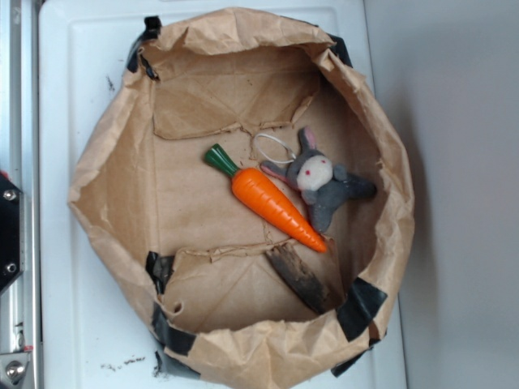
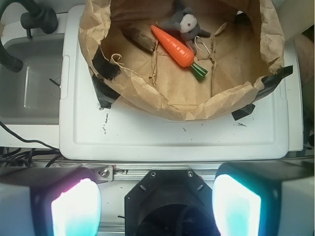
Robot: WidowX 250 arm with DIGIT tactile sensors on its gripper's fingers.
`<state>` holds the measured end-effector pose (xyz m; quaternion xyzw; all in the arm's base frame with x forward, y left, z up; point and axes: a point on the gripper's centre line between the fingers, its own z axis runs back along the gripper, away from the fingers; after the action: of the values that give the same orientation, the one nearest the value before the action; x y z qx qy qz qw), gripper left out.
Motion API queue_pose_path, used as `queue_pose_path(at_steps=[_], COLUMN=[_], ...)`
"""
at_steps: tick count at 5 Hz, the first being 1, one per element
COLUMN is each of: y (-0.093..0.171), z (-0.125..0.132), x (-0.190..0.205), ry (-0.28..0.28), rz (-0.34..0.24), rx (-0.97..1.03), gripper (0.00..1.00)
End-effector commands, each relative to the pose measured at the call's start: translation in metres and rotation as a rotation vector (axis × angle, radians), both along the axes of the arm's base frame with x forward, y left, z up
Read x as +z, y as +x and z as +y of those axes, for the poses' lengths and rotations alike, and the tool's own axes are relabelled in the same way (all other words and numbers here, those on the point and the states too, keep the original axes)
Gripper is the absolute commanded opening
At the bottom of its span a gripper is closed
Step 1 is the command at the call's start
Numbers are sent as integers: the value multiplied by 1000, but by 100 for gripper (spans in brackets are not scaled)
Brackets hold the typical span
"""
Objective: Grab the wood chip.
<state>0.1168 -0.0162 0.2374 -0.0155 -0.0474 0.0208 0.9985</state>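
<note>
Dark brown and rough, the flat wood chip (image 2: 138,38) lies far beyond the spread fingers (image 2: 76,209), beside the carrot (image 2: 173,47).

Open top, crowded floor around the wood chip

The wood chip (image 1: 298,277) lies against the paper bag's wall (image 1: 243,348); the carrot (image 1: 272,200) tip nearly touches its upper end, the plush bunny (image 1: 320,182) beyond. Above it, open.
</note>
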Motion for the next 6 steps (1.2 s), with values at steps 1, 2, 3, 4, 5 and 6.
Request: queue_pose_path(at_steps=[1,2,3,4,5,6], y=[0,50,102,102,102,112], z=[0,39,81,81,81,81], x=[0,-6,-8,-8,-8,-53], ry=[0,45,38,38,38,55], rz=[0,-17,-8,-8,-8,-85], rx=[0,-150,-201,-201,-201,-259], gripper=[100,100,100,100,100,100])
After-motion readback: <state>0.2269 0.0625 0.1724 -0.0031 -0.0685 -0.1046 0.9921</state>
